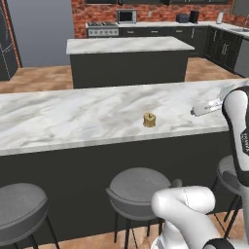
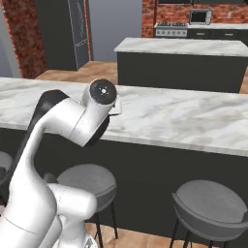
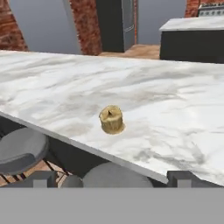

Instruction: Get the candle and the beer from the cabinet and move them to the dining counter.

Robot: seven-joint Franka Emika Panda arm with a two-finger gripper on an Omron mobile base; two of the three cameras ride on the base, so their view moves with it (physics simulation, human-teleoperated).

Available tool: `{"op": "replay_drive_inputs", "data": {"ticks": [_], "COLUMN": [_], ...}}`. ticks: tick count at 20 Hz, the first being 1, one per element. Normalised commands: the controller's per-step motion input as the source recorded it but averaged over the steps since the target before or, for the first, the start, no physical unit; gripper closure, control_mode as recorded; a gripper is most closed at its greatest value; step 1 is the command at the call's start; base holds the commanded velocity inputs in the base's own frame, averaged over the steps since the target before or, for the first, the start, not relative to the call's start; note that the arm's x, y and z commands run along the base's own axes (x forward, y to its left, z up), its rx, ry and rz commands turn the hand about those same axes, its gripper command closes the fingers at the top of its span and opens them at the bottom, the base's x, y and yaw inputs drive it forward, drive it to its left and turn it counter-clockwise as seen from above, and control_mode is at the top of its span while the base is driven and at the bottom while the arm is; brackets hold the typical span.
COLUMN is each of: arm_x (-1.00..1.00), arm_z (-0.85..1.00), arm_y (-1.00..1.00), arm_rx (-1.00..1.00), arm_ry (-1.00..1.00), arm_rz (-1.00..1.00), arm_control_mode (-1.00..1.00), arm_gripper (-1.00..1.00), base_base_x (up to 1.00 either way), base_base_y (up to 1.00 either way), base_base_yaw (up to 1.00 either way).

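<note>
We have the candle (image 1: pixel 149 119) standing upright near the front edge of the dining counter (image 1: pixel 73 121), evidently delivered; our gripper (image 3: pixel 112 178), jaws spread wide and empty, faces it.

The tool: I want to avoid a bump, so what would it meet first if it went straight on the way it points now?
Most likely the small squat tan-yellow candle standing on the long white-grey marble dining counter; it sits centred ahead of the open tool, though the depth is hard to judge.
</note>
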Motion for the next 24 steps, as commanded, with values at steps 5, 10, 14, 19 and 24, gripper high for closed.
{"op": "replay_drive_inputs", "data": {"ticks": [5, 10, 14, 19, 24], "arm_x": [-0.73, -0.45, -0.32, -0.46, -0.73], "arm_z": [0.32, 0.46, 0.5, 0.27, 0.2], "arm_y": [-0.45, -0.17, 0.0, 0.12, 0.35], "arm_rx": [0.0, 0.0, 0.0, 0.0, -0.01], "arm_ry": [0.0, 0.06, 0.11, 0.09, 0.08], "arm_rz": [-0.44, -0.31, -0.1, 0.0, 0.02], "arm_control_mode": [-1.0, -1.0, -1.0, -1.0, -1.0], "arm_gripper": [-1.0, -1.0, -1.0, -1.0, -1.0], "base_base_x": [0.0, 0.0, 0.0, 0.0, 0.0], "base_base_y": [0.0, 0.0, 0.0, 0.0, 0.0], "base_base_yaw": [0.0, 0.0, 0.0, 0.0, 0.0]}}
